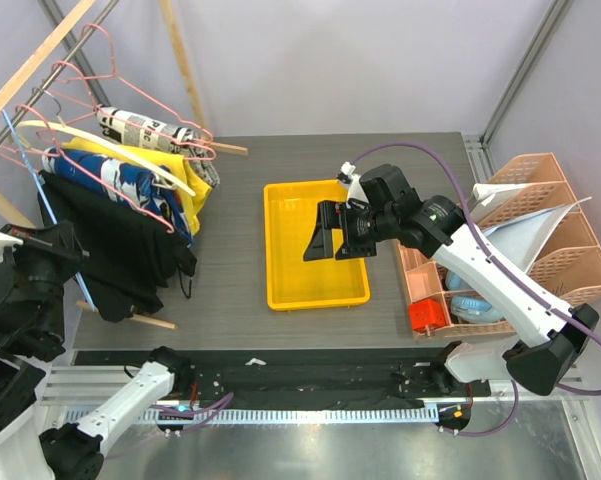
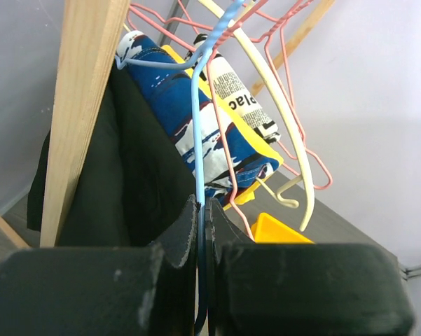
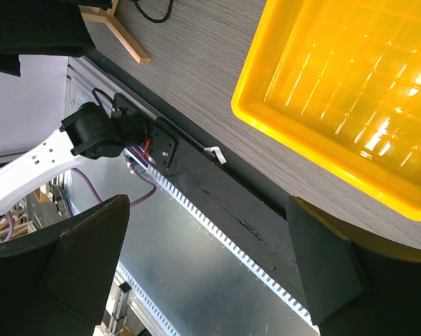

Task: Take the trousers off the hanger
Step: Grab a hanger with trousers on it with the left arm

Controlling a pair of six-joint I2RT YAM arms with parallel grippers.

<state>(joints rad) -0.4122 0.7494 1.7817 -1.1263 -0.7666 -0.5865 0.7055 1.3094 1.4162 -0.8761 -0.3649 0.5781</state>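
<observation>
Over at the rack (image 1: 35, 62), the left gripper (image 2: 202, 213) pinched the blue hanger (image 2: 198, 133) with the black trousers (image 1: 120, 240) draped on it, while the right gripper (image 1: 325, 243) hung spread wide above the yellow tray (image 1: 271, 250) on the surface (image 1: 240, 200).

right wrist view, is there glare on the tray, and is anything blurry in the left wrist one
Right wrist view: yes, bright glare patches sit on the floor of the yellow tray. Left wrist view: the left hand is dark and soft so close to the lens, while the blue hanger it pinches looks sharper higher up.
</observation>
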